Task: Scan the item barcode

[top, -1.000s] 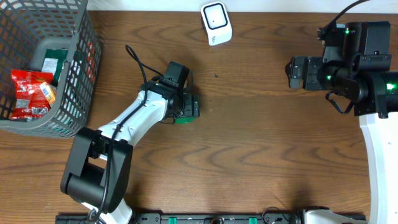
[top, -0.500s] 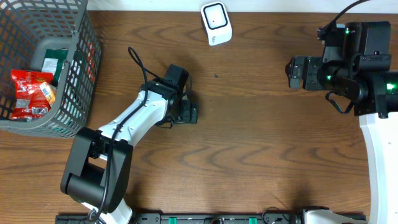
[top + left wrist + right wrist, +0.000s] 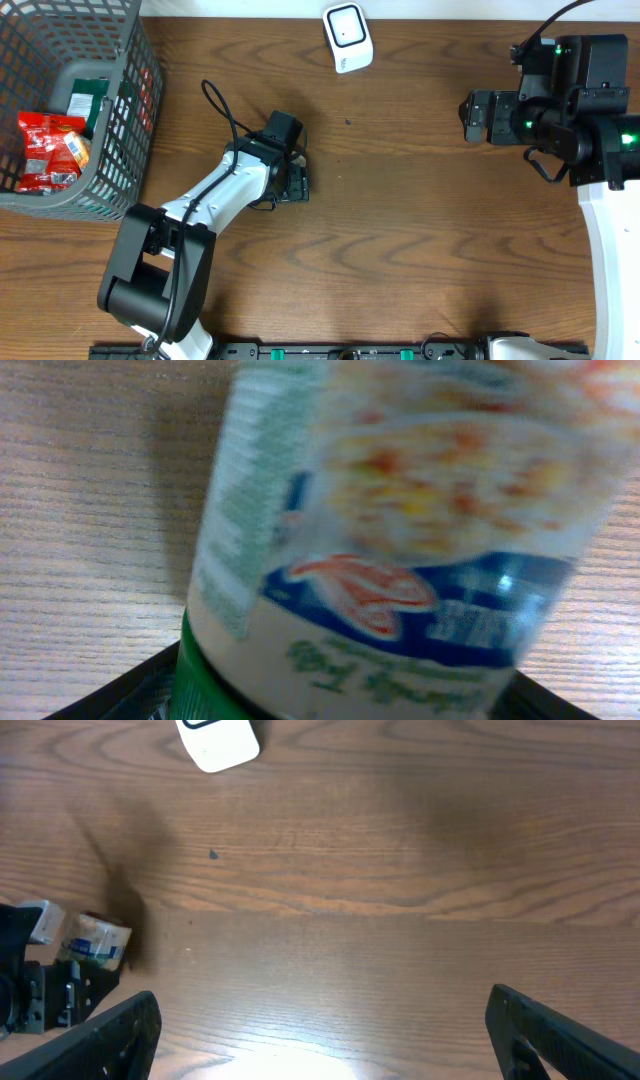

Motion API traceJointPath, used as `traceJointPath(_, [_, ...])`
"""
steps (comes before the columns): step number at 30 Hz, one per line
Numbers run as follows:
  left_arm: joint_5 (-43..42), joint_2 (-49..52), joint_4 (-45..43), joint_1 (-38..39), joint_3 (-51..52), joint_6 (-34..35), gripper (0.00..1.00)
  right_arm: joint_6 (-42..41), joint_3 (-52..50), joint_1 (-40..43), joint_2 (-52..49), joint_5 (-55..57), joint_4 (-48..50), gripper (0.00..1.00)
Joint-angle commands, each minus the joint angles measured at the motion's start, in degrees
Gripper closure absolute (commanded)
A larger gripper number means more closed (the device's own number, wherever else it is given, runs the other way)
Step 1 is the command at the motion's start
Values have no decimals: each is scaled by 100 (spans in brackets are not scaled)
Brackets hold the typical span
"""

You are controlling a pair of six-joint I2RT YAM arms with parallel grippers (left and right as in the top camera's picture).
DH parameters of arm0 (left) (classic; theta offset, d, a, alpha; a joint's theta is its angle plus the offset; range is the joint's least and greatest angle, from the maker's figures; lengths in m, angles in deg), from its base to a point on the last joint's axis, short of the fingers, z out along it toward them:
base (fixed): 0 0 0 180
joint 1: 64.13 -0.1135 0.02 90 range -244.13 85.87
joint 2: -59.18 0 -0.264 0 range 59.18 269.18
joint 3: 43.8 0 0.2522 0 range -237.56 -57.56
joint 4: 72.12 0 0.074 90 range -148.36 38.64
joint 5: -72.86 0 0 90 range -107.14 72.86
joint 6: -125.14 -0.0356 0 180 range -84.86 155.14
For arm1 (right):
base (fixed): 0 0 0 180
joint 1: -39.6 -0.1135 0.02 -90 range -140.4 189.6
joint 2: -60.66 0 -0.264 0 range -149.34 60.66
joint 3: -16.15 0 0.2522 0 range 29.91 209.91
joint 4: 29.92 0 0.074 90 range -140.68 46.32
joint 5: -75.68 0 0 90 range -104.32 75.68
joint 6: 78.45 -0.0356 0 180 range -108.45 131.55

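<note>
Currently sought item: a tub (image 3: 400,540) with a printed label in white, blue and red and a green band at its lower end. It is blurred in the left wrist view, and no barcode can be made out on it.
Item place: left of the middle of the desk (image 3: 420,260), well apart from every edge. From overhead it is almost wholly hidden under the left arm's head. The right wrist view shows it just beside that arm's dark parts.
Left gripper (image 3: 298,183): low over the tub, with the jaws on either side of it. Black fingers (image 3: 110,690) show at the bottom corners of its own camera view. Whether they press the tub or only flank it cannot be told.
Right gripper (image 3: 322,1010): jaws spread wide, with only bare desk showing between the fingers (image 3: 100,1040). It hangs above the desk near the right edge, toward the far side.
Scanner (image 3: 347,37): a white unit at the far edge, about midway along it and well apart from the tub.
Basket (image 3: 125,130): grey mesh at the far left corner.
Basket contents: a red packet (image 3: 48,150) and a green packet (image 3: 88,100).
</note>
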Motion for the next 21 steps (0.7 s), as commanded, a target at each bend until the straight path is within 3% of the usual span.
traceJointPath(1, [118, -11, 11, 4, 0, 22, 25, 35, 120, 24, -39, -24, -7, 1])
traceJointPath(6, [118, -125, 79, 7, -149, -306, 32, 35, 120, 24, -39, -24, -7, 1])
traceJointPath(21, [155, -472, 232, 4, -254, -568, 34, 35, 120, 24, -39, -24, -7, 1])
